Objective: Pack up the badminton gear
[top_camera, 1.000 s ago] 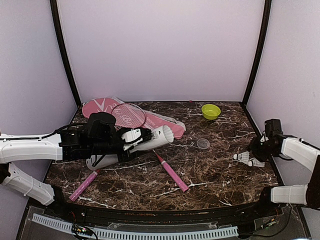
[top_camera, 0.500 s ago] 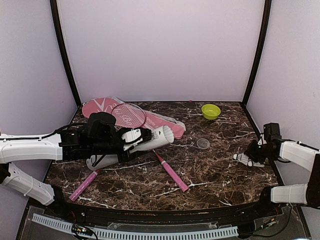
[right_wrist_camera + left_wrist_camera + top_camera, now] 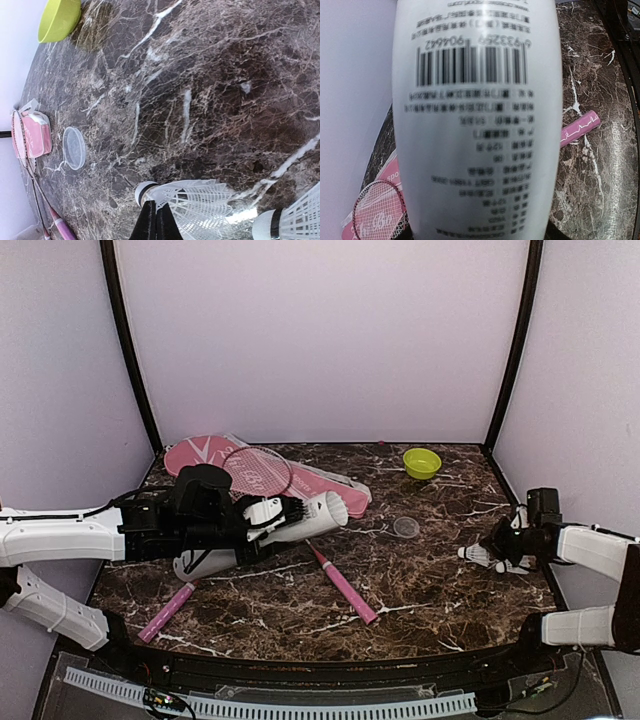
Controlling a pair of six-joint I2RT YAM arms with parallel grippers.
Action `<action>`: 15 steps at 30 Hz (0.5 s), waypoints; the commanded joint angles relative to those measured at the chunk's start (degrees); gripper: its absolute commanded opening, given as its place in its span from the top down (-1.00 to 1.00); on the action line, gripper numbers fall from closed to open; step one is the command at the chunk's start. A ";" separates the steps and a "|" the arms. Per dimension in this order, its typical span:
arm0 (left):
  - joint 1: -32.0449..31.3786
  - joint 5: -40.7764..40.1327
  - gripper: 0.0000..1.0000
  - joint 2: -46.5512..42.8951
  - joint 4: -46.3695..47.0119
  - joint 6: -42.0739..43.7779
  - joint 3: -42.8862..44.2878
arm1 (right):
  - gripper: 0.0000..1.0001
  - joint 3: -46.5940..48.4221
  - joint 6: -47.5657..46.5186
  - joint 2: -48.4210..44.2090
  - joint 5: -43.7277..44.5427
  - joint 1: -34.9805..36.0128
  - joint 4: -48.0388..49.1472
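My left gripper is shut on the tall white tube, held lying over the table's left side with its open mouth to the right. The tube fills the left wrist view and hides the fingers. Two white shuttlecocks lie at the right edge. My right gripper is shut, its fingers pressed together on the skirt of the nearer shuttlecock, close to its cork. Pink racket handles lie on the marble. A racket head rests on the pink cover.
A lime-green bowl stands at the back right. A small clear lid lies flat on the dark marble between tube and shuttlecocks. Black posts and pale walls close in the table on three sides.
The right gripper came down towards the shuttlecocks and its jaws went from open to shut at the nearer one, which shifted slightly left. The left arm and tube stayed still.
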 commanded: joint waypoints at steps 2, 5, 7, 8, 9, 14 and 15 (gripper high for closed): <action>0.22 0.86 -0.12 -1.17 1.69 -0.18 0.41 | 1.00 0.50 -0.29 -3.53 -5.49 1.04 2.91; 0.22 1.11 -0.12 -0.98 1.71 -0.28 0.47 | 1.00 3.19 -1.55 -8.48 -9.12 4.17 3.16; 0.22 1.43 -0.12 -0.79 1.63 -0.44 0.58 | 1.00 5.96 -1.82 -11.72 -10.95 7.48 3.43; 0.22 1.52 -0.11 -0.64 1.56 -0.52 0.66 | 1.00 7.48 -1.83 -12.99 -11.32 9.38 3.32; 0.22 1.69 -0.11 -0.56 1.50 -0.61 0.68 | 1.00 9.22 -1.83 -14.14 -11.33 11.33 3.17; 0.22 2.09 -0.12 -0.25 1.28 -0.79 0.95 | 1.00 16.53 -0.30 -15.24 -11.13 22.88 4.72; 0.22 2.10 -0.11 -0.17 1.28 -0.81 0.88 | 1.00 17.75 0.16 -14.78 -10.64 25.48 5.50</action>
